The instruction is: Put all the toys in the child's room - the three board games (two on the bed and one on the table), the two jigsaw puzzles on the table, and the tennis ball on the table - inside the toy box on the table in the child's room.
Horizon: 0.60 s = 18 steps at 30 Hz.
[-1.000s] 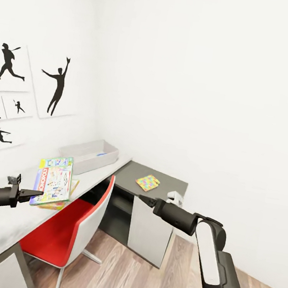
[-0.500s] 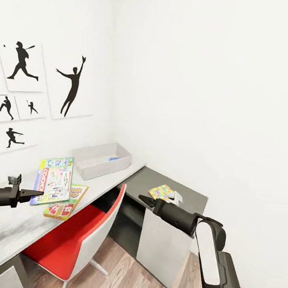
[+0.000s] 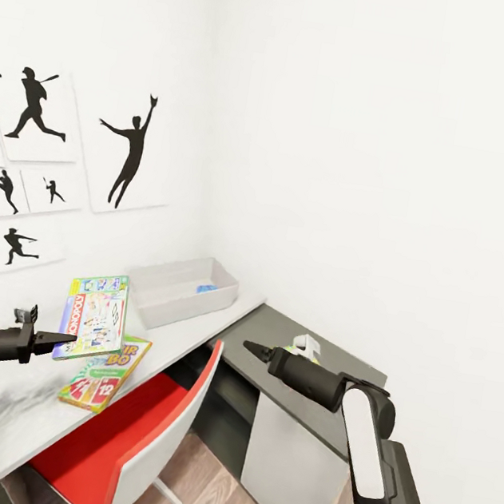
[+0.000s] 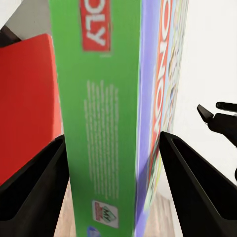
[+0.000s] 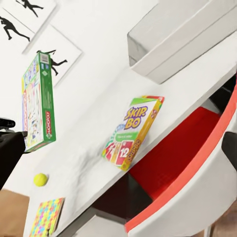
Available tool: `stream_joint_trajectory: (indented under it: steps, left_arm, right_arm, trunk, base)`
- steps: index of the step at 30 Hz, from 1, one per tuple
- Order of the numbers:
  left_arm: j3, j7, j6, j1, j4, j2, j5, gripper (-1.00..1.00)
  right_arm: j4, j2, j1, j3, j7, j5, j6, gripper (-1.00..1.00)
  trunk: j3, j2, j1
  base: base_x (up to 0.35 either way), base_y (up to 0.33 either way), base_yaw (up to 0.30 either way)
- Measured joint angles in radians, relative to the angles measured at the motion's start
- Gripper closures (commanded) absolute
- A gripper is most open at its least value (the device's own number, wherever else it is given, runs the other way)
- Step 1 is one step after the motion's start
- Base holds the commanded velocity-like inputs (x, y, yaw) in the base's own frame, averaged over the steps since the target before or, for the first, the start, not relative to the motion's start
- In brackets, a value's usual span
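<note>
Head view: a white-blue printed board game box with a green edge (image 3: 94, 316) is pinched by the black left gripper (image 3: 57, 339) above the long pale grey-white table (image 3: 11, 402), with a yellow-green-red Skip-Bo box (image 3: 104, 372) lying below and a light grey open-topped toy box (image 3: 182, 291) beyond. Left wrist view: the green edge (image 4: 106, 123) is clamped between both black fingers (image 4: 34, 192). Right wrist view: a small yellow-green tennis ball (image 5: 40, 179) and a bright multicoloured jigsaw slab (image 5: 46, 217) are seen on the table; whether the right gripper (image 3: 252, 351) is spread cannot be told.

Head camera is looking forward and down into the room corner, table (image 3: 191, 332) running along frame left. Left wrist camera is sitting very close behind a green-edged board game (image 4: 118, 123), facing along it. Right wrist camera is looking across the tabletop from farther off, sharing the Skip-Bo box (image 5: 131, 133) with the head view.
</note>
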Motion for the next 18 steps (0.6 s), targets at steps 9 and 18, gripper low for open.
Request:
stream_joint_trajectory:
  steps: [9,18]
  left_arm:
    - [0.000,0.000,0.000,0.001,0.000,0.000,0.000,1.00]
    - [0.000,0.000,0.000,0.001,0.000,0.000,0.000,1.00]
  right_arm:
    - [0.000,0.001,0.000,0.006,0.000,0.001,-0.001,-1.00]
    - [0.000,0.000,0.000,0.007,-0.001,0.001,-0.009,-1.00]
  trunk:
    - [0.000,0.000,0.000]
    - [-0.002,0.000,0.000]
  base:
    - [0.319,-0.154,0.281]
    - [0.314,-0.124,0.282]
